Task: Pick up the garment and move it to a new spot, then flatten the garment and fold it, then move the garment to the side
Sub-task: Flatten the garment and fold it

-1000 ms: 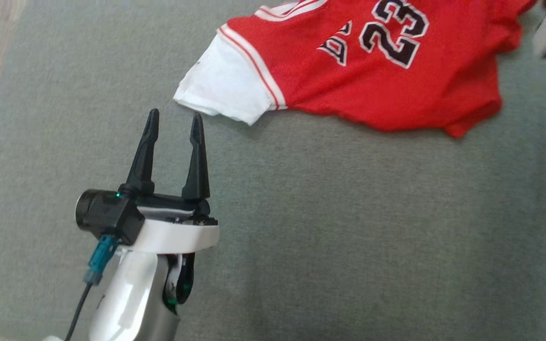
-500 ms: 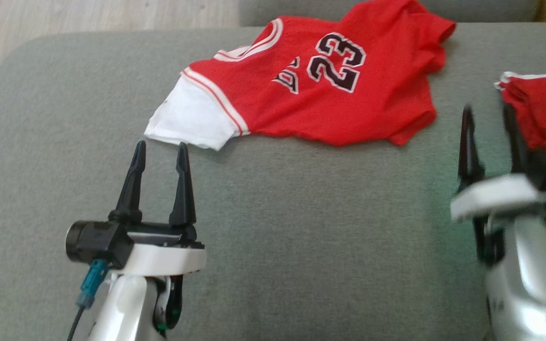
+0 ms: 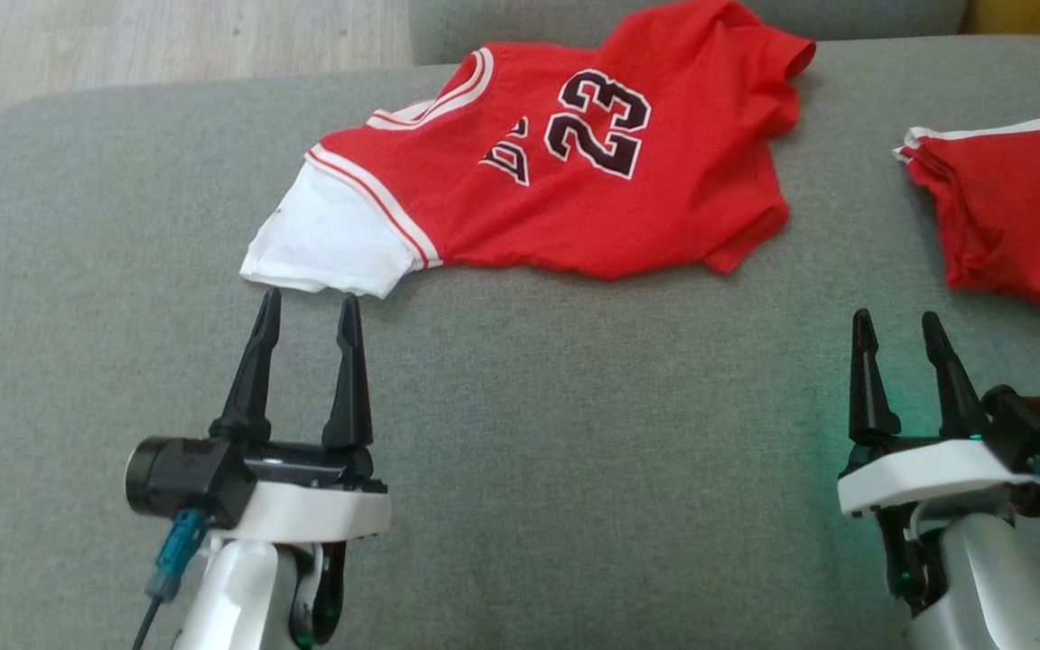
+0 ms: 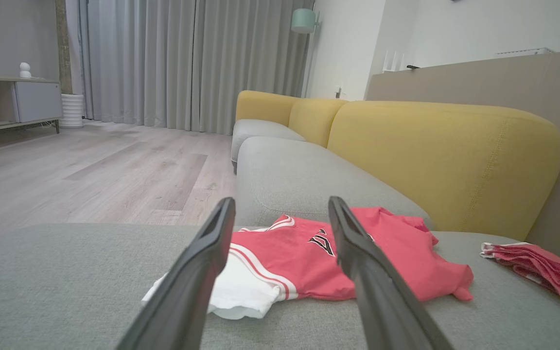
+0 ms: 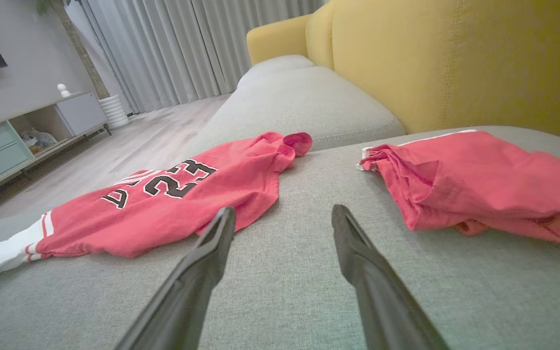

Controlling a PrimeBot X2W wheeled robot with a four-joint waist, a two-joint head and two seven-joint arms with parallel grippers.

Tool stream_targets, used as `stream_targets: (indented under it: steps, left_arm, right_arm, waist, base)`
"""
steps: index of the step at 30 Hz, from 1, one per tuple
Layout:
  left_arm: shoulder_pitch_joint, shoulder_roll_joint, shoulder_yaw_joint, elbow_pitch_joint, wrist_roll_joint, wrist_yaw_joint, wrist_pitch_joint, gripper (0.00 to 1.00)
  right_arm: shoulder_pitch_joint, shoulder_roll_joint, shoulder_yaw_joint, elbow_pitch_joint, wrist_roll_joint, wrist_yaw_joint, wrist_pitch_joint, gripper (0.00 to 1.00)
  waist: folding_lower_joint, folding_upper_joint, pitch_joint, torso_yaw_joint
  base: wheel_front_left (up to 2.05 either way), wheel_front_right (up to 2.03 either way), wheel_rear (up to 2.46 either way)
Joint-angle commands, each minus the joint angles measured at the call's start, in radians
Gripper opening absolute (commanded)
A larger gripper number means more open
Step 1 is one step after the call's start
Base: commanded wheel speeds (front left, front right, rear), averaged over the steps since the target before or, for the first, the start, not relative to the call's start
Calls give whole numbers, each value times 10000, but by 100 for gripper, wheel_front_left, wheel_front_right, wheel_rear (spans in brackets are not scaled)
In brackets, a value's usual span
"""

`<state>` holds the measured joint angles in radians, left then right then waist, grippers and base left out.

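We count two red garments on the sofa seat (image 3: 574, 469), a jersey (image 3: 520, 208) and a pile (image 3: 1016, 217) right of it; our left hand (image 3: 311, 298) and right hand (image 3: 895, 316) gape empty.

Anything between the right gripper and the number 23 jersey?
No: in the right wrist view the stretch from the right gripper to the jersey is bare grey sofa cushion. The fingers are open, holding nothing.
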<state>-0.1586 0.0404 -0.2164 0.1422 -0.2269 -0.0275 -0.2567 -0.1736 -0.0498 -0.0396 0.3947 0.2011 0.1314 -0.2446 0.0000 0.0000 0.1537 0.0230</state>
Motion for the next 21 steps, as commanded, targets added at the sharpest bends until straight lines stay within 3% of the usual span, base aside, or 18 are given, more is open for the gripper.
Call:
stream_targets:
  steps: [1, 10, 21]
  left_arm:
    - [-390, 99, 343, -336, 120, -21, -51, 100]
    - [-614, 99, 203, -302, 89, -14, -51, 100]
    - [-944, 99, -31, -276, 18, 60, -51, 100]
  right_arm:
    - [-355, -7, 262, -362, -2, -7, 62, 100]
    - [-951, -6, 619, -84, -437, -7, 619, 100]
    - [-2299, -5, 728, 1695, -832, -7, 1495, 100]
  waist:
    - [0, 0, 107, 80]
    - [0, 0, 552, 524]
    - [0, 0, 1088, 1135]
  base:
    - [0, 0, 0]
    - [0, 0, 0]
    - [0, 0, 0]
